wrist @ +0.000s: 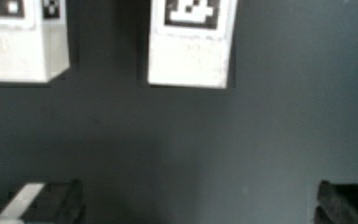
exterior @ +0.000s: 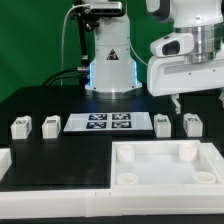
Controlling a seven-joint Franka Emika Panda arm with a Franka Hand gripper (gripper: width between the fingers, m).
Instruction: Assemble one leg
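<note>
Risk on the descent toward the small white plastic leg block (wrist: 194, 45) with a black-and-white square tag: clipping the neighbouring white tagged block (wrist: 16, 45) just beside it with one spread finger, or closing off-centre and tipping it over on the black table (wrist: 194, 140). Two-finger gripper (wrist: 197, 200) hovering, dark fingertips (wrist: 43, 200) spread wide, pinching nothing. Leg block lying on the table, apart from the fingers, ahead of the gap and roughly in line with its middle.

The exterior view is bright and evenly lit, the white tray-like part (exterior: 150, 188) nearly washed out against the black table (exterior: 50, 100), and a bluish glow shows on the arm's base (exterior: 110, 70). The wrist view is dimmer and soft, the leg (wrist: 190, 45) blurred at its edges.
</note>
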